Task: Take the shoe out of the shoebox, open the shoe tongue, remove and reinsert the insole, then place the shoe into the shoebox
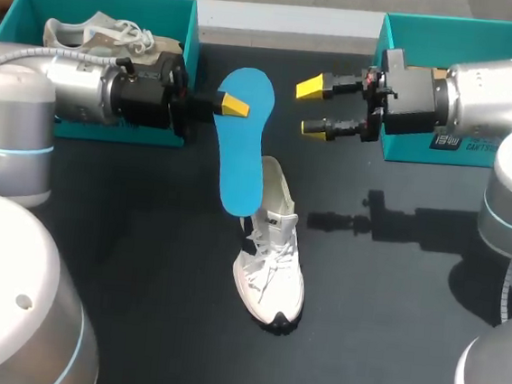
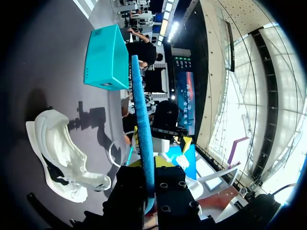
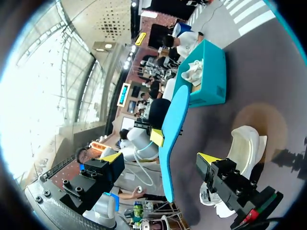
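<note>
One insole (image 1: pixel 242 150) stands clamped in left jaws, right jaws gaping just beside it.

Overhead view and 2 close wrist views share the insole (image 1: pixel 241 154).

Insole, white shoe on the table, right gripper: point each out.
insole (image 1: pixel 242 150): head view, middle of its blue face.
white shoe (image 1: pixel 269 270): head view, on the laces.
right gripper (image 1: pixel 314 107): head view, gap midway between its open fingertips.

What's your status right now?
Left gripper shut on blue insole. Right gripper open beside it. White shoe on table. Nothing seen in the way.
</note>
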Robot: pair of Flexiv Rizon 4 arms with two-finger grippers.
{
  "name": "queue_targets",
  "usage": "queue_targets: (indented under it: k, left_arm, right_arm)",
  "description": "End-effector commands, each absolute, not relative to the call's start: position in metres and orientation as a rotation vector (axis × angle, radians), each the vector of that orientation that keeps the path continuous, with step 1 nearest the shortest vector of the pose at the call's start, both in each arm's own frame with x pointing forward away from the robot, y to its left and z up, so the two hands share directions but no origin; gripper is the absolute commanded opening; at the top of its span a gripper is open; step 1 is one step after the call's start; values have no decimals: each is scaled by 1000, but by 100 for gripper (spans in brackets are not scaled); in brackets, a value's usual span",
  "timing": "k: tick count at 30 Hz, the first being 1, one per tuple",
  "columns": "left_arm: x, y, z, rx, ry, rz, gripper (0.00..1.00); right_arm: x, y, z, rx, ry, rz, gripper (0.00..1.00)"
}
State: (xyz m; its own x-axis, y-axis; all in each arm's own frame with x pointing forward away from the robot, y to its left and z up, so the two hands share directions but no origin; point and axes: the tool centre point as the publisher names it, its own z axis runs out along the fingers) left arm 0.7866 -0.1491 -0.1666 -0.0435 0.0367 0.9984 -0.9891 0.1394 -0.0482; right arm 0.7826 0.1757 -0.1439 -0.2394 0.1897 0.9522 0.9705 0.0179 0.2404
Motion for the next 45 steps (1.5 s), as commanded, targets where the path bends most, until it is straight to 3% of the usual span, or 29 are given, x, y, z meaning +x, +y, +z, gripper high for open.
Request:
queue_targets:
  k: [1, 16, 28, 45]
  left_arm:
    - [787, -148, -167, 944, -1412, 1253, 0]
    - [809, -141, -143, 268, -1957, 2021, 0]
    - [808, -131, -118, -386, -2140, 2362, 0]
    - [814, -131, -120, -419, -2129, 2394, 0]
  right_arm:
    - [783, 178, -144, -1232, -1532, -1293, 100]
    - [783, 178, -144, -1232, -1532, -1293, 100]
    - [783, 178, -144, -1232, -1532, -1293, 100]
    - [783, 178, -144, -1232, -1532, -1293, 100]
